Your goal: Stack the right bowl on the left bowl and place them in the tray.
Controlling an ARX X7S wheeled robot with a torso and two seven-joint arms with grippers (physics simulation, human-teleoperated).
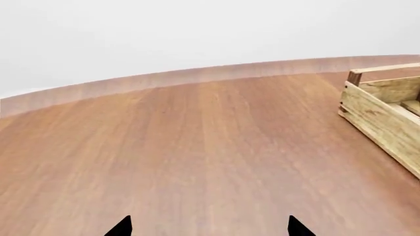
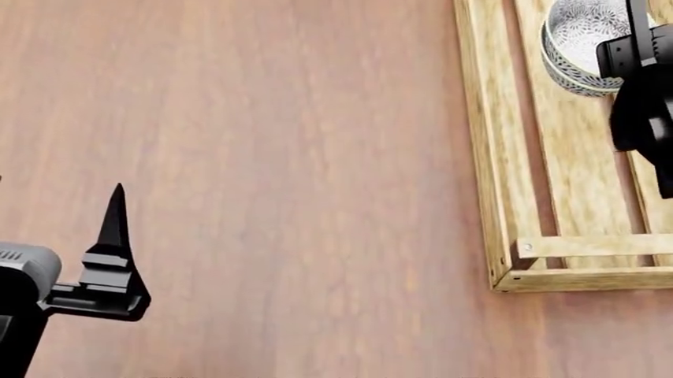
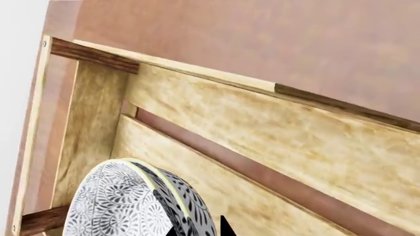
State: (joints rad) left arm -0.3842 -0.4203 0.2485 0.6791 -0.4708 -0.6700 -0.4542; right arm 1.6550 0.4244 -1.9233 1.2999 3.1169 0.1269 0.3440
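The pale wooden tray (image 2: 492, 157) lies at the right of the brown table. Two grey-and-white patterned bowls (image 2: 573, 39), nested one in the other, are inside its far end. In the right wrist view the stack (image 3: 125, 201) shows two pale rims, with the tray's plank side (image 3: 262, 128) behind it. My right gripper (image 3: 200, 228) has one fingertip inside the bowl wall and one outside, close on it. My right arm (image 2: 644, 94) hangs over the tray. My left gripper (image 1: 210, 228) is open and empty, above bare table far left of the tray (image 1: 380, 115).
The brown wooden table (image 2: 295, 157) spreads left of the tray, with its far edge (image 1: 196, 76) in the left wrist view. One finger (image 2: 113, 228) of the left gripper stands at the lower left of the head view.
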